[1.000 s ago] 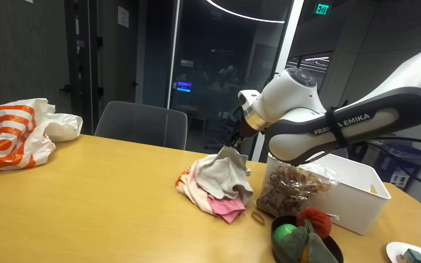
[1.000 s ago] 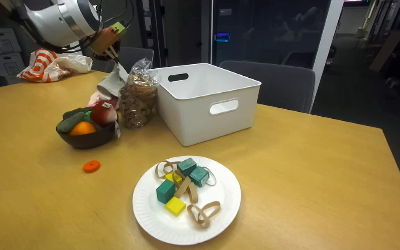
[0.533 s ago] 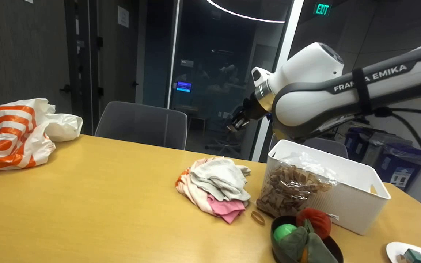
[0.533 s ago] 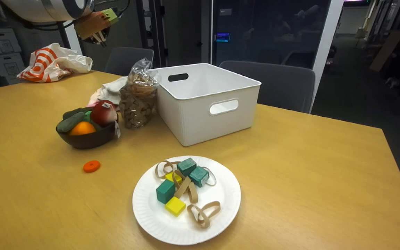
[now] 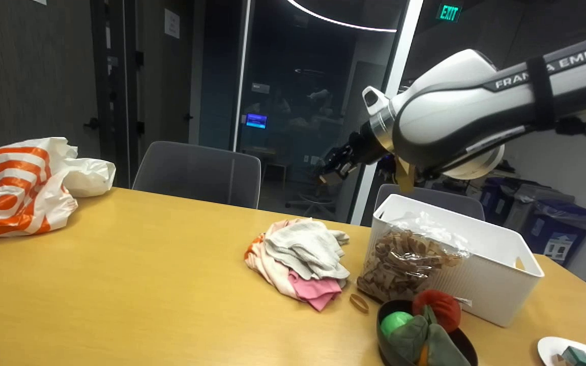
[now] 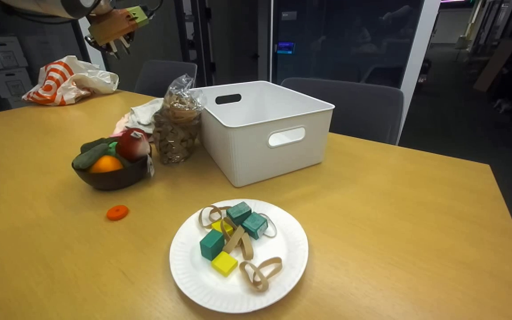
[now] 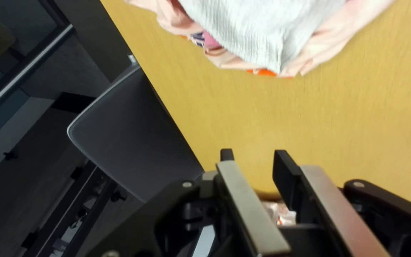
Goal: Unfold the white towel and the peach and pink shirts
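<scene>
The white towel [image 5: 305, 246] lies crumpled on top of the pile on the table. It shows in both exterior views [image 6: 144, 116] and at the top of the wrist view [image 7: 262, 28]. The peach shirt [image 5: 267, 267] lies bunched under it and shows around the towel in the wrist view [image 7: 328, 43]. The pink shirt [image 5: 318, 290] sticks out at one side of the pile; a small pink patch shows in the wrist view [image 7: 211, 40]. My gripper [image 7: 253, 155] is open and empty, with a gap between its fingers. It hangs above and apart from the pile [image 5: 329, 175].
A white bin [image 6: 278, 151] and a clear bag of brown strips [image 5: 400, 264] stand beside the pile. A dark bowl [image 6: 109, 181] of toy food, a plate [image 6: 282, 275] with blocks and bands, an orange disc [image 6: 117, 213] and a plastic bag [image 5: 13, 193] are on the table.
A second ago my gripper held the towel's raised corner. It has let go, and the towel has dropped flat onto the pile. The arm has risen and drawn back.
</scene>
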Robot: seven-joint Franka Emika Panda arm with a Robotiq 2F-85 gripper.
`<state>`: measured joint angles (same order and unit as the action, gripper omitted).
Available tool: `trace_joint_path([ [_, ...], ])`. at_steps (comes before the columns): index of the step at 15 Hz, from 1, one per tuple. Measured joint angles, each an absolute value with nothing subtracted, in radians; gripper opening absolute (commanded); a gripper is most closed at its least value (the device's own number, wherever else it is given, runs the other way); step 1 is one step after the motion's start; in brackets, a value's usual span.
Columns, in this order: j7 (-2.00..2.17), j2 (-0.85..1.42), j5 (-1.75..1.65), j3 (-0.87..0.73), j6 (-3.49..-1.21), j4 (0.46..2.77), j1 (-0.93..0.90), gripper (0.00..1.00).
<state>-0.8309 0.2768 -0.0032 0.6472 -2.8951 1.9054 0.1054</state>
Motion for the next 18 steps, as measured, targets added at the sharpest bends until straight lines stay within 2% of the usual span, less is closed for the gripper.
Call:
trace_joint_path([
  [4,-0.798,0.305,-0.196,0.455,-2.893,1.953,-0.022,0.96],
  [5,-0.787,0.320,-0.216,0.418,-2.886,1.953,-0.058,1.00],
  [11,-0.753,0.437,-0.237,0.351,-2.826,1.897,-0.201,1.00],
  [16,-0.673,0.542,-0.396,0.208,-2.816,1.791,-0.309,1.00],
  [17,-0.662,0.562,-0.422,0.186,-2.815,1.771,-0.319,0.75],
  [18,-0.655,0.579,-0.440,0.170,-2.815,1.754,-0.325,0.75],
])
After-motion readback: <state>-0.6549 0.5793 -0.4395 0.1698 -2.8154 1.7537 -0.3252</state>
